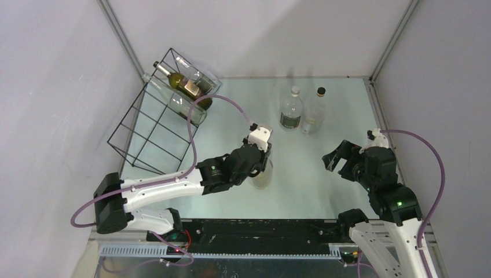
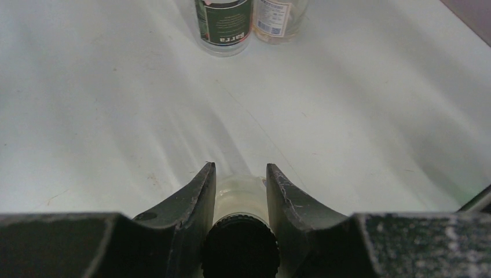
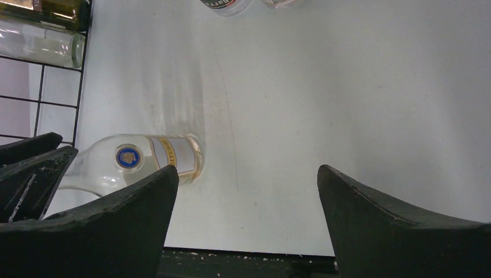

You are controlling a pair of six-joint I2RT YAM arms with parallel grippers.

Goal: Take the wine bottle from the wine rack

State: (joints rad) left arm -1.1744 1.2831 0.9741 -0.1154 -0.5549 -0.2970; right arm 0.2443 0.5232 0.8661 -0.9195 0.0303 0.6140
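The black wire wine rack (image 1: 139, 95) stands tilted at the far left and also shows in the right wrist view (image 3: 80, 87). It holds a dark wine bottle (image 1: 185, 86) with clear bottles beside it (image 1: 173, 101). My left gripper (image 1: 260, 159) is at mid-table, away from the rack, shut on the neck of a clear bottle (image 1: 262, 175) that hangs upright below it. The left wrist view shows its fingers (image 2: 240, 171) clamping the neck just under the black cap (image 2: 240, 249). The right wrist view shows this bottle (image 3: 145, 159) with a blue emblem and cream label, base at or just above the table. My right gripper (image 1: 339, 159) (image 3: 246, 174) is open and empty.
Two clear bottles stand upright at the back middle, one with a dark label (image 1: 291, 110) (image 2: 224, 23) and one with a black cap (image 1: 314, 113) (image 2: 278, 17). Grey walls close in the table. A black rail (image 1: 260, 231) runs along the near edge.
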